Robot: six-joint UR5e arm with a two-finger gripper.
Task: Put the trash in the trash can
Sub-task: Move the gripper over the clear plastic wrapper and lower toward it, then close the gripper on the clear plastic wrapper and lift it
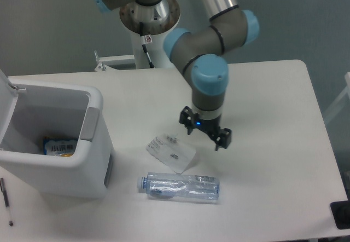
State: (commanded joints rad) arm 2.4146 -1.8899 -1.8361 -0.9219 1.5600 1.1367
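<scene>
Right now my gripper (206, 132) hangs above the table (273, 143) with its two fingers spread apart and nothing between them. I judge the step in hand to be the reach for the first piece of trash, and the wrapper (171, 153) is the nearer candidate. To do it well, I should line the spread fingers up across the narrow width of the wrapper, come down straight, and close only once both fingertips are low enough to catch the thin plastic; it lies flat, so a shallow or skewed descent could just push it along the table. One edge looks slightly lifted, which may give a better bite, though I cannot be sure from this view.

From the gripper, the wrapper lies at about eight o'clock, just beside me and not touching. The bottle (179, 186) lies on its side at about seven o'clock, farther off, just past the wrapper, with its pale-blue cap (142, 183) pointing toward the trash can (87, 160). That bin stands well apart at nine o'clock, lid (4, 102) swung open, with a blue-and-yellow packet (59, 146) already lying inside. Both pieces of trash are on the table, so the task looks barely begun.

A pen (5, 201) lies at the table's edge beyond the bin.
</scene>
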